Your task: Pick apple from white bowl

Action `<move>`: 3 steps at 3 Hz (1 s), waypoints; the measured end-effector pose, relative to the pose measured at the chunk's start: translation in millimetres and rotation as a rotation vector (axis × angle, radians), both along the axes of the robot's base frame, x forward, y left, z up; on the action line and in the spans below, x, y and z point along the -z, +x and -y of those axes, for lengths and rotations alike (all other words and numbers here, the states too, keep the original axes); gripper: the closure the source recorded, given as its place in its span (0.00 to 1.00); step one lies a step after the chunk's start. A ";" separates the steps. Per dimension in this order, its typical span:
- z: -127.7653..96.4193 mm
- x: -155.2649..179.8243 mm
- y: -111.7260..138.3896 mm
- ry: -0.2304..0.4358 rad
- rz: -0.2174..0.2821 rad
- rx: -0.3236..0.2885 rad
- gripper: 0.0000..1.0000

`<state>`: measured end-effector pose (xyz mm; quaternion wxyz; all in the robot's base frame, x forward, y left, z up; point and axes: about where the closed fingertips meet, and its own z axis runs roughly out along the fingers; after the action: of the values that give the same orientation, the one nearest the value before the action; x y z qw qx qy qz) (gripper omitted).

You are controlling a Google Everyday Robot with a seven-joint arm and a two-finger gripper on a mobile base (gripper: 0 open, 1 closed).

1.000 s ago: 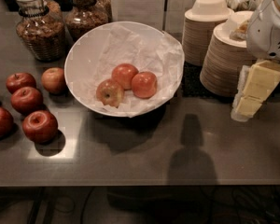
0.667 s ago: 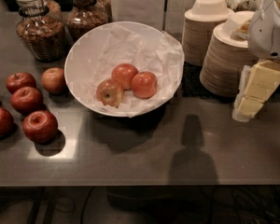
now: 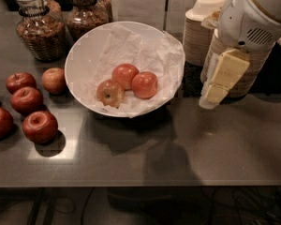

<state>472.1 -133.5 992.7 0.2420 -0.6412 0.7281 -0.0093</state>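
Dark grey table (image 3: 234,144): carries everything listed.

White robot arm (image 3: 253,18): enters from the upper right and slopes down and leftward in front of the stacked beige disposable bowls (image 3: 199,36).

Wide, shallow white bowl lined with crumpled white paper (image 3: 84,55): centre-left of the table, holding three apples in a touching cluster.

Two glass jars of brown contents (image 3: 37,36): behind the bowl, at its left.

Pale yellow gripper (image 3: 210,97): hangs tip-down just beyond the bowl's right rim, above the table. Whether it is parted or closed cannot be told; nothing is seen in its grasp.

Loose dark red apples (image 3: 40,125): grouped left of the bowl, with one paler apple (image 3: 54,80) beside its rim.

Smooth orange-red apple (image 3: 144,85): rightmost in the bowl, nearest the gripper, which is to its right. The bowl's wall and paper stand between them.

Redder apple (image 3: 125,75): touching it at the left rear.

Yellow-patched apple (image 3: 110,93): front left of the cluster.
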 end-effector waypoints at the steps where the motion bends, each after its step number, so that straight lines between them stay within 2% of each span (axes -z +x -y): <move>1: -41.7 -5.0 15.0 0.038 0.026 -0.072 0.00; 3: -95.8 37.6 48.7 0.056 0.022 -0.136 0.00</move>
<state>520.8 -37.7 955.1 0.2679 -0.6820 0.6802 0.0204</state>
